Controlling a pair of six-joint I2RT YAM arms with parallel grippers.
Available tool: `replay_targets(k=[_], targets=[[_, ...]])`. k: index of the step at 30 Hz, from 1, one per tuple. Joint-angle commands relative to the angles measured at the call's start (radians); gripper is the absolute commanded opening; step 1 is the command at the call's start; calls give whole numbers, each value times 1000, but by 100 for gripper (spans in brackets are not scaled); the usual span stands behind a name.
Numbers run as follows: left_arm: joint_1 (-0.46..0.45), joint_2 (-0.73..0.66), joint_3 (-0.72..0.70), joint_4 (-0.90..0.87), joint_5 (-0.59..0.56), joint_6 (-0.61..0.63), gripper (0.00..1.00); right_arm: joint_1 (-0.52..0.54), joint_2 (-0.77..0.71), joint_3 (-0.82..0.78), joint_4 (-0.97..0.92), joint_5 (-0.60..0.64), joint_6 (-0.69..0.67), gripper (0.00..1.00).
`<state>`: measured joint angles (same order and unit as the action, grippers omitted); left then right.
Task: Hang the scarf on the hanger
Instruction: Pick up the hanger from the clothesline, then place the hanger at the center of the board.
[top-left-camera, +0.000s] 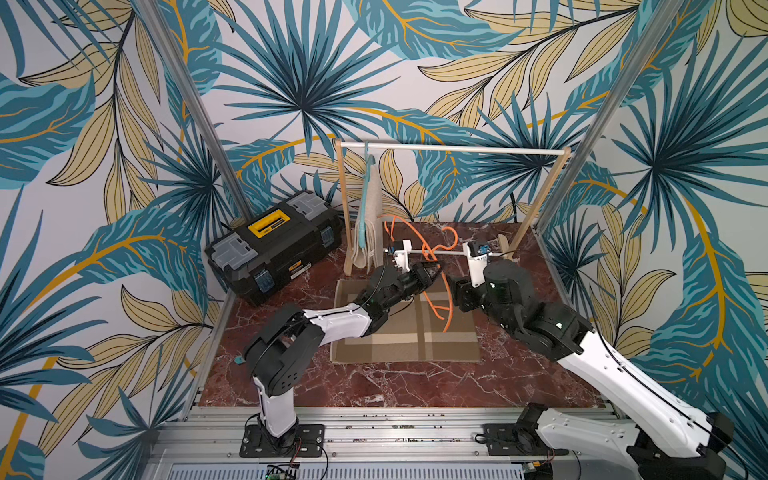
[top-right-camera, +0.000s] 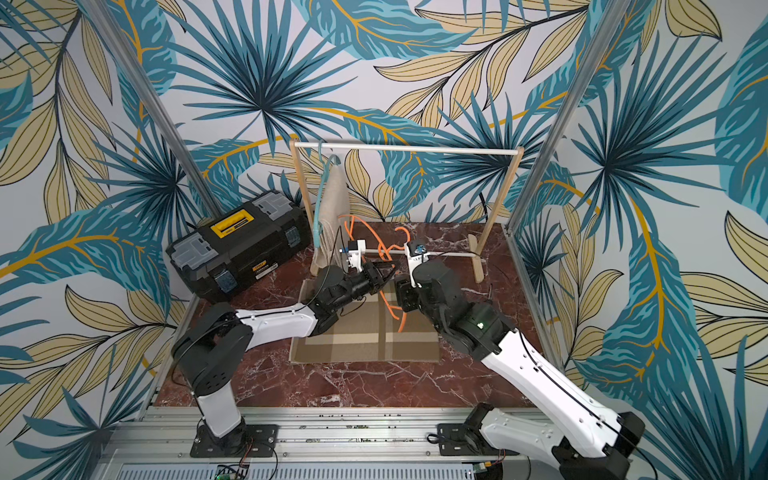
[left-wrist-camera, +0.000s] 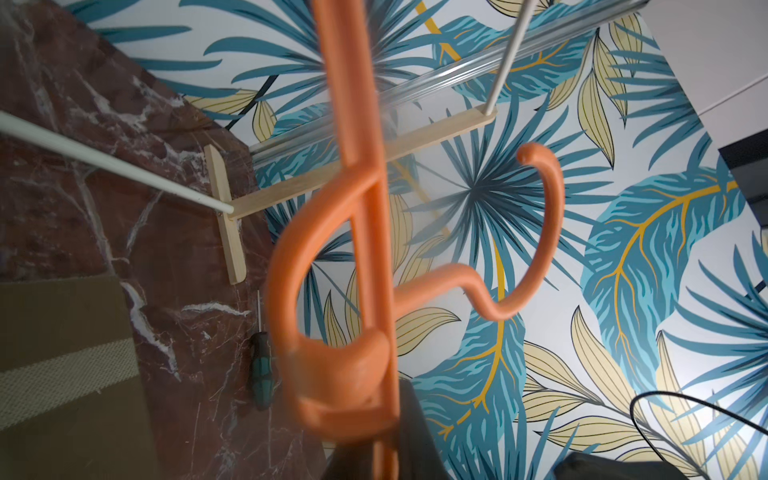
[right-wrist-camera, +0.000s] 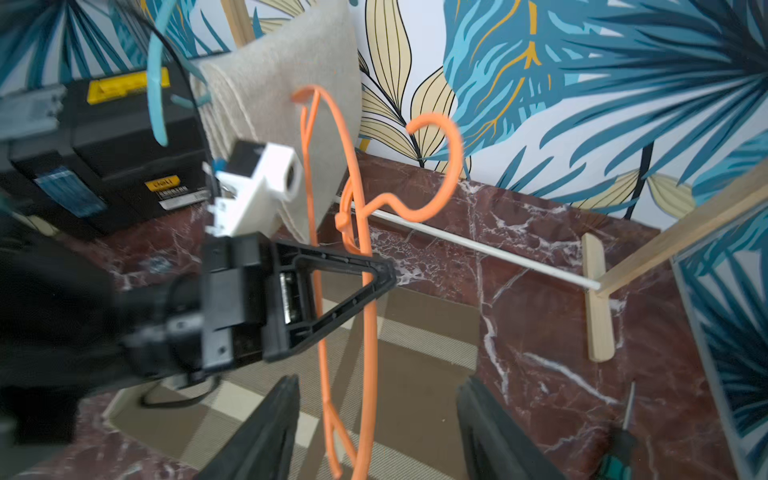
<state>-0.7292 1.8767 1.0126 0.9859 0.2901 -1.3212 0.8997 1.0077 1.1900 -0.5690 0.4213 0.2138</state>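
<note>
The left gripper (right-wrist-camera: 380, 274) clamps a thin orange plastic hanger (left-wrist-camera: 357, 124) near its neck, standing it on end, long axis near vertical, above the folded brown plaid scarf (top-left-camera: 407, 345) lying flat on the red marble tabletop (top-left-camera: 374, 386). The right gripper (right-wrist-camera: 380, 380), jaws apart and empty, faces the hanger's lower half.

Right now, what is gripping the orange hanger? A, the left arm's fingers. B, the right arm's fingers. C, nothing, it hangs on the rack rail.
A: the left fingers are shut on the orange hanger, while the right fingers stand open, clamping nothing.
</note>
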Motion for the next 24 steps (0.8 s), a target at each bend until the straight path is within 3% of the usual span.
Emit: replay_targets(k=[1,4,7,12,17,21,24], targets=[[10,69,-25,370,71,-162,0,0,-129,-55,-41,5,73,78],[-2,111,3,423,143,-215,0,-54,-104,-84,-143,4,143,84],[-13,109,-23,422,164,-233,0,-196,-2,-144,-130,-179,171,90],[-14,84,-111,424,167,-237,5,-441,78,-337,138,-554,244,93],[-15,48,-110,423,166,-238,5,-491,31,-511,515,-887,240,93],[-13,58,-95,424,163,-243,5,-507,-63,-551,562,-972,280,85],[-12,61,-81,424,164,-248,4,-509,-195,-579,498,-928,298,79]])
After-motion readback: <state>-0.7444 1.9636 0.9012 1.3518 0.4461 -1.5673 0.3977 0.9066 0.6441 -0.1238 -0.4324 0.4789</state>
